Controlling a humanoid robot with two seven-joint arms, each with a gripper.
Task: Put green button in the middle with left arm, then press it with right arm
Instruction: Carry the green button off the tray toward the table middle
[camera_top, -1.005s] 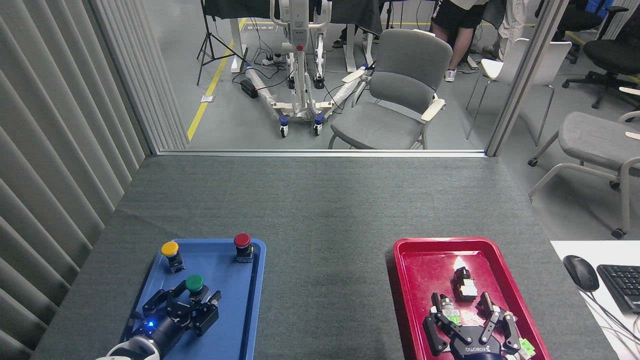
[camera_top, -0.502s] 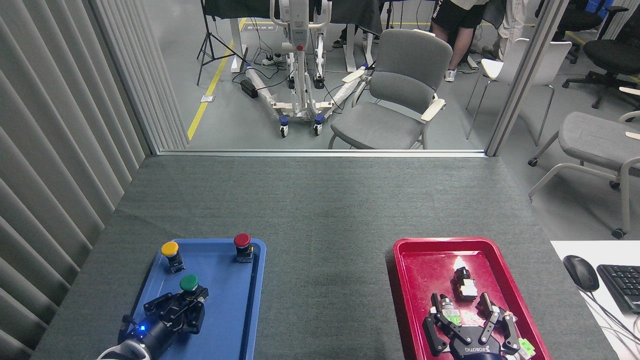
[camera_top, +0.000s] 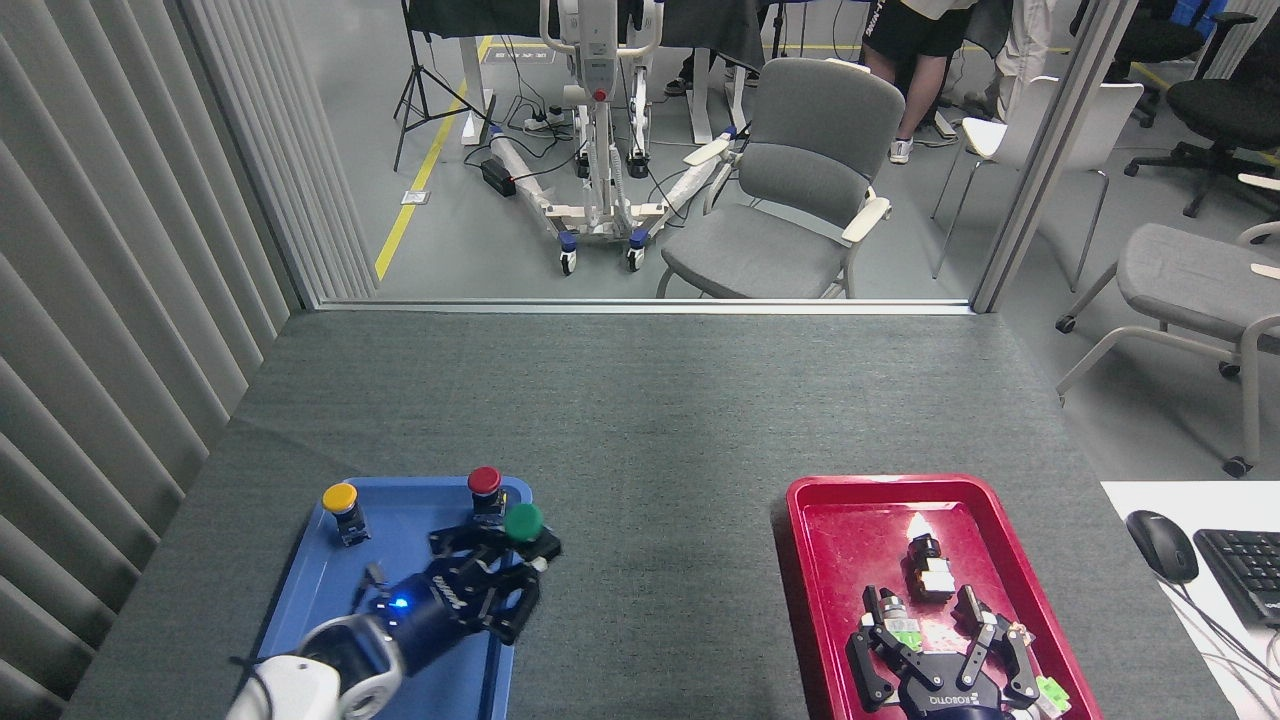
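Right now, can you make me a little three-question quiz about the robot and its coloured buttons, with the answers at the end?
1. True or false: the left gripper holds the small domed green-capped push button.
2. Which flat plastic tray is the right gripper over: A) the blue tray or B) the red tray?
3. Fill in: the ____-capped button stands nearest the blue tray's far left corner.

Key: 1 true; 2 B; 3 yellow.

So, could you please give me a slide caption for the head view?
Left gripper carries the green button over the blue tray's right edge; right gripper waits open above the red tray.
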